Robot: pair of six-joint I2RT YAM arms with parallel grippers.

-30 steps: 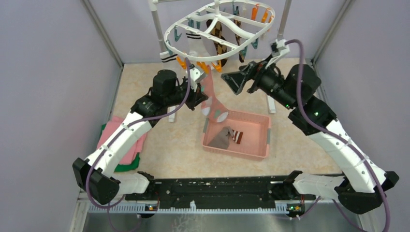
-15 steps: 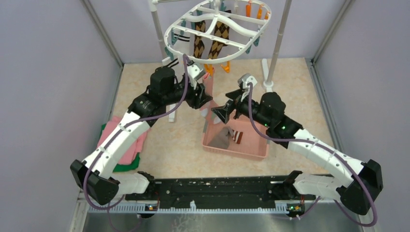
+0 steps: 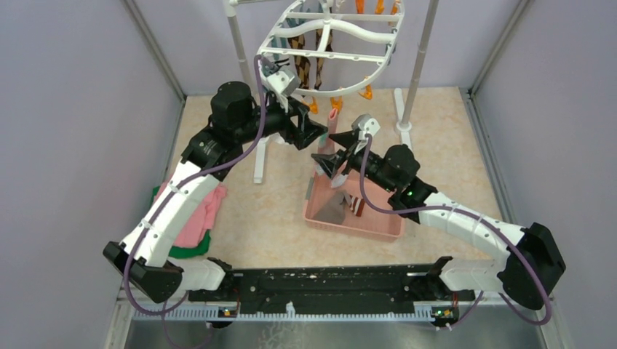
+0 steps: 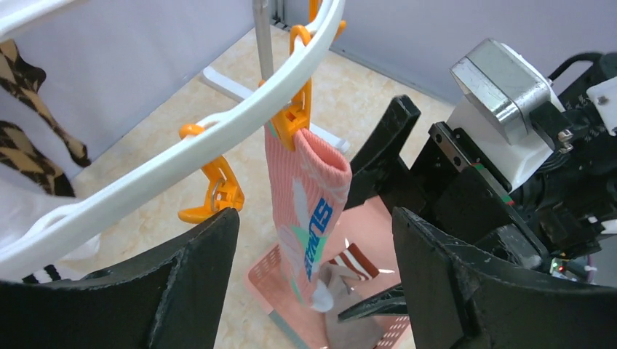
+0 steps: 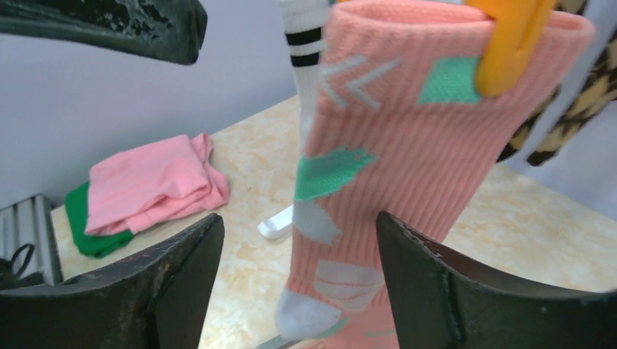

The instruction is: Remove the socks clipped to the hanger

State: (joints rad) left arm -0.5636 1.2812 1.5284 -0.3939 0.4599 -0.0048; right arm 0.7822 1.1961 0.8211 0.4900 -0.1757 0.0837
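Observation:
A pink sock [image 4: 305, 196] with teal and white spots hangs by its cuff from an orange clip [image 4: 295, 116] on the white hanger [image 3: 342, 56]. My left gripper [image 4: 316, 218] is open, its jaws wide either side of the sock without touching it. Opposite it, my right gripper [image 5: 300, 222] is open around the sock's [image 5: 378, 167] lower part, just above the basket. From the top, the sock [image 3: 332, 123] hangs between the left gripper [image 3: 309, 134] and the right gripper [image 3: 327, 163]. Brown argyle socks [image 3: 302, 65] and a white sock with black stripes [image 5: 302, 36] stay clipped.
A pink basket [image 3: 349, 227] under the sock holds a grey-brown sock [image 3: 333, 211] with a striped cuff. Folded pink and green cloths [image 3: 196, 218] lie at the left. The stand's poles [image 3: 418, 65] and feet rise behind the basket. Pale lavender walls close in three sides.
My left gripper has let go of the pink sock, opened and risen. The right arm swung left and down to the sock, jaws narrowing a little. The hanger swung back.

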